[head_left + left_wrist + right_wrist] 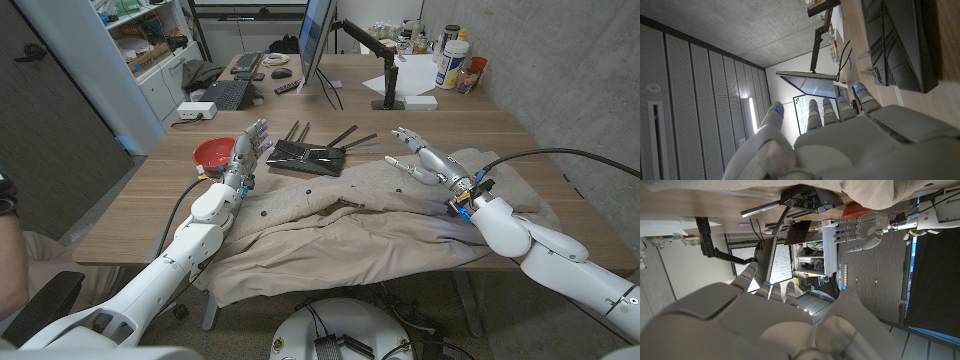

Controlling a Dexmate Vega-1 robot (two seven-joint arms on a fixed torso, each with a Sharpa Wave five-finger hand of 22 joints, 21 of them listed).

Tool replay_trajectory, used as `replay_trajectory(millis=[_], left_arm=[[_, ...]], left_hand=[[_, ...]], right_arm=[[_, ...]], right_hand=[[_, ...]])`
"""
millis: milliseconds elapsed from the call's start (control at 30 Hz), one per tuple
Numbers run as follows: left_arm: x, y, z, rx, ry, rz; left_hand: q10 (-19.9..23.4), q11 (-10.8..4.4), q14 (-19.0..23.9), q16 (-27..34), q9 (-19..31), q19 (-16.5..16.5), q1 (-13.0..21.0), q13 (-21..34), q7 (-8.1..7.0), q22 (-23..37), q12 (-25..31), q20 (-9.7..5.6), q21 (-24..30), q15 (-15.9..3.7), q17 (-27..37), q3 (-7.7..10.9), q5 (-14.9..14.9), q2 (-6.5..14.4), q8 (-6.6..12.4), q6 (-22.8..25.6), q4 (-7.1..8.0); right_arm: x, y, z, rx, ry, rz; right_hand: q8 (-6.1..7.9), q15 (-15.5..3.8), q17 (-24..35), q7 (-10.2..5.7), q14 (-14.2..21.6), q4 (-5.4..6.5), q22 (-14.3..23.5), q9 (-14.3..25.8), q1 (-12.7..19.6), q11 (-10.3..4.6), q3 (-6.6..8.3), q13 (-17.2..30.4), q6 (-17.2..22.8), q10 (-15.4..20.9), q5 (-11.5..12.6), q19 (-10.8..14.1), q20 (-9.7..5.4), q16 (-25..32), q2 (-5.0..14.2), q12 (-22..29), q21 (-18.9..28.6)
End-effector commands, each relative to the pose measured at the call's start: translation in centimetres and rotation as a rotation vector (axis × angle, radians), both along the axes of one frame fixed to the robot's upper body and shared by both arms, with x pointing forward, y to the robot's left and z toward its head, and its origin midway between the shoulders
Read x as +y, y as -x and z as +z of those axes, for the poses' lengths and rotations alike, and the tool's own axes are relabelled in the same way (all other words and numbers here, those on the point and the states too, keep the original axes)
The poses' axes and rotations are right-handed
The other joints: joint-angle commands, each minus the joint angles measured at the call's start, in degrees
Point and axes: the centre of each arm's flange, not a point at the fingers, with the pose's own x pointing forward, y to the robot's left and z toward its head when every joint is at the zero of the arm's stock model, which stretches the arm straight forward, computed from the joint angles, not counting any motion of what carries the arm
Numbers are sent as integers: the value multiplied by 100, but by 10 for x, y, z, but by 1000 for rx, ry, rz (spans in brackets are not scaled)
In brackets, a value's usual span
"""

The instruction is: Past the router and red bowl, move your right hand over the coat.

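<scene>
A beige coat [380, 215] lies spread over the near half of the wooden table [150, 200]. Beyond it sit a black router [308, 156] with thin antennas and, to its left, a red bowl [213, 153]. My right hand [428, 160] hovers open over the coat's right part, fingers spread and pointing away from me. My left hand [246, 153] stands open by the coat's left edge, between bowl and router. The right wrist view has the router [807, 199], the bowl [856, 210], the coat [875, 192] and my left hand [860, 232] beyond my right hand [770, 315]. My left hand [840, 140] also shows in its own wrist view.
A monitor [316, 40] on an arm stands at the back, with keyboards [226, 93], a mouse and remotes to its left. Bottles and cups [455, 62] crowd the back right corner. A cable [530, 155] loops over the table on the right. A concrete wall runs along the right.
</scene>
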Motion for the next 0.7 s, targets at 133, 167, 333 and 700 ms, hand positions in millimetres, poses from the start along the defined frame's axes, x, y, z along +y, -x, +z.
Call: replay_trajectory(millis=[133, 167, 333, 700], left_arm=[[-1, 1, 1, -6, -3, -2], [-1, 1, 1, -6, -3, -2], [-2, 1, 1, -11, -1, -6], [-1, -1, 0, -13, -1, -2]], left_hand=[[-16, 19, -28, 24, 9, 20, -37, 10, -20, 24, 32, 13, -54, 55, 10, 38, 17, -12, 25, 51, 18], [-16, 21, -27, 25, 9, 21, -37, 10, -22, 24, 32, 12, -56, 53, 10, 38, 17, -12, 26, 55, 18], [-16, 24, -29, 24, 9, 23, -41, 9, -30, 25, 32, 0, -65, 53, 10, 38, 17, -15, 25, 54, 18], [33, 30, -60, 15, 9, 23, -83, 5, -23, 26, 53, 0, -99, 53, 15, 7, 3, -63, 25, 59, 23]], right_arm=[[6, 7, -2, -21, 60, -31], [6, 7, -2, -21, 60, -31], [7, 8, -4, -15, 80, -41], [7, 10, -6, -25, 98, -62]], right_hand=[[8, 31, 8, -19, -242, -92, 5, 36, 159, 13, 34, 16, -105, -112, 25, -96, 77, 4, 7, 18, -4], [10, 36, 8, -17, -244, -98, 5, 36, 168, 17, 36, 16, -108, -115, 25, -99, 78, 5, 8, 19, -3], [20, 51, 7, -16, -266, -141, 5, 37, 231, 10, 54, 16, -125, -133, 26, -102, 167, 12, 12, 29, 7], [29, 50, 7, -19, -373, -195, 5, 38, 302, 44, 70, 16, -149, -177, 23, -129, 145, -4, 14, 37, 12]])
